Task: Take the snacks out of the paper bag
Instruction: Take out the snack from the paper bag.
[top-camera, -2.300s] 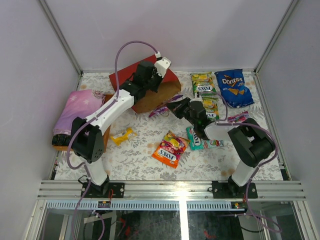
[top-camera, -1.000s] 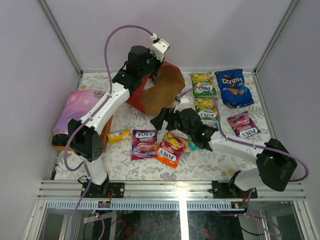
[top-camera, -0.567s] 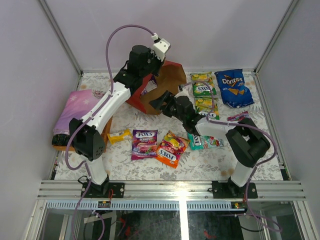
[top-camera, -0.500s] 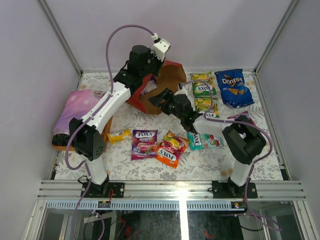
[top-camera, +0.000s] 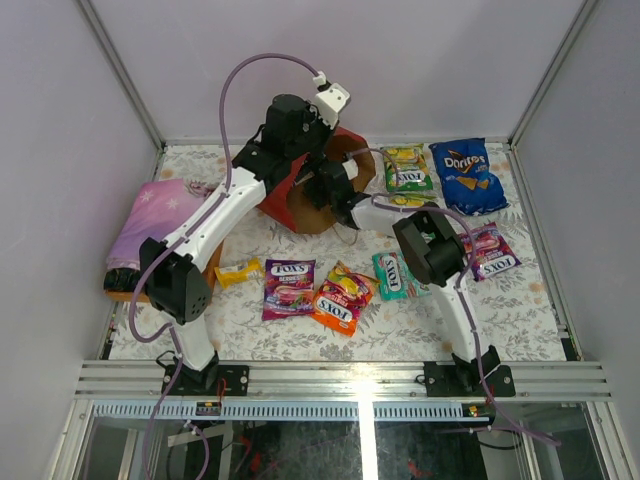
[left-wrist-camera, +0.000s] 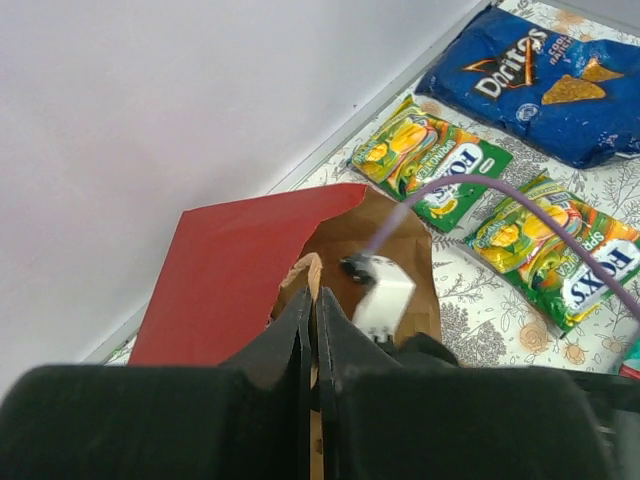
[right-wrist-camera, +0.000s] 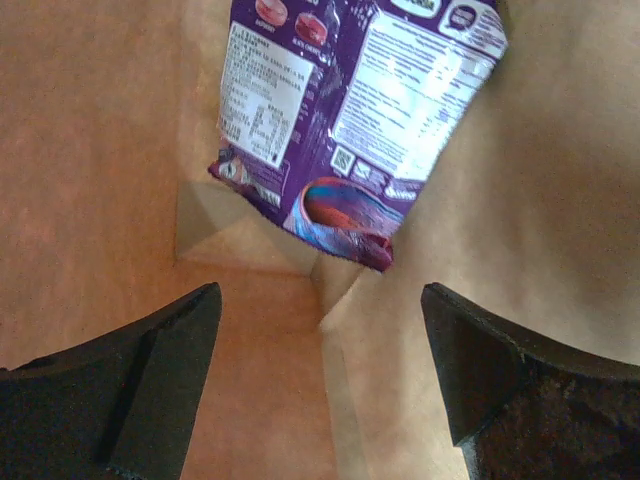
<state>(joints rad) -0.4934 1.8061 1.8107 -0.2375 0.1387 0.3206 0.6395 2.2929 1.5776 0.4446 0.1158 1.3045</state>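
The red paper bag (top-camera: 283, 190) lies tipped at the back, its brown mouth facing right. My left gripper (left-wrist-camera: 313, 300) is shut on the bag's upper rim (left-wrist-camera: 305, 275). My right gripper (right-wrist-camera: 320, 345) is open inside the bag, with nothing between its fingers. A purple packet (right-wrist-camera: 350, 110) lies just ahead of it on the brown paper. Out on the table are the blue Doritos bag (top-camera: 468, 176), two green-yellow packets (top-camera: 405, 168), purple (top-camera: 289, 288), orange (top-camera: 340, 298), teal (top-camera: 392, 276), pink (top-camera: 487, 251) and small yellow (top-camera: 243, 271) packets.
A folded pink-purple cloth (top-camera: 155, 225) rests on a wooden tray at the left edge. The right arm (top-camera: 425, 245) stretches across the middle of the table over the packets. White walls close the back and both sides.
The right arm has moved from just in front of the bag's mouth into it. The left gripper has kept hold of the rim and shifted slightly right.
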